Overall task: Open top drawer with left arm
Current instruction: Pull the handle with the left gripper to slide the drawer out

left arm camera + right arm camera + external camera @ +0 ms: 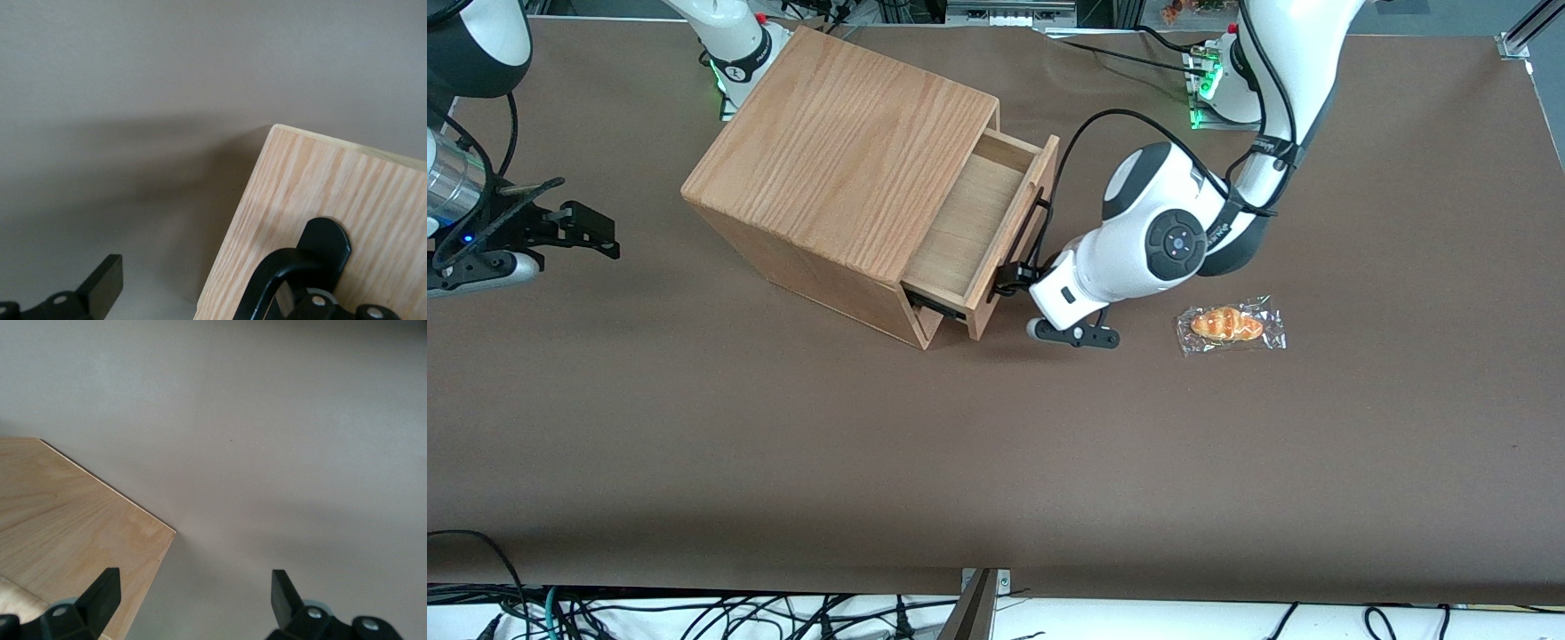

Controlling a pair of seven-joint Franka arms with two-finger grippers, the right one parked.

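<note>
- The top drawer (983, 227) is sitting partly pulled out of the oak cabinet (845, 169), its pale wood tray showing (nothing visible inside it).
- The black bar handle (1024, 240) is running across the drawer's front panel (333, 220), right at the gripper.
- The left arm's gripper (1014, 280) is reaching in at the handle's end nearer the front camera; its fingers (100, 287) are standing wide apart, with one of them beside the handle's mount.
- A wrapped croissant (1230, 325) is lying on the brown table (996, 462), well apart from the gripper, toward the working arm's end.

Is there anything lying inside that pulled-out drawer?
No: in the front view the top drawer shows only its bare pale wood tray, while the gripper sits at its black bar handle.
</note>
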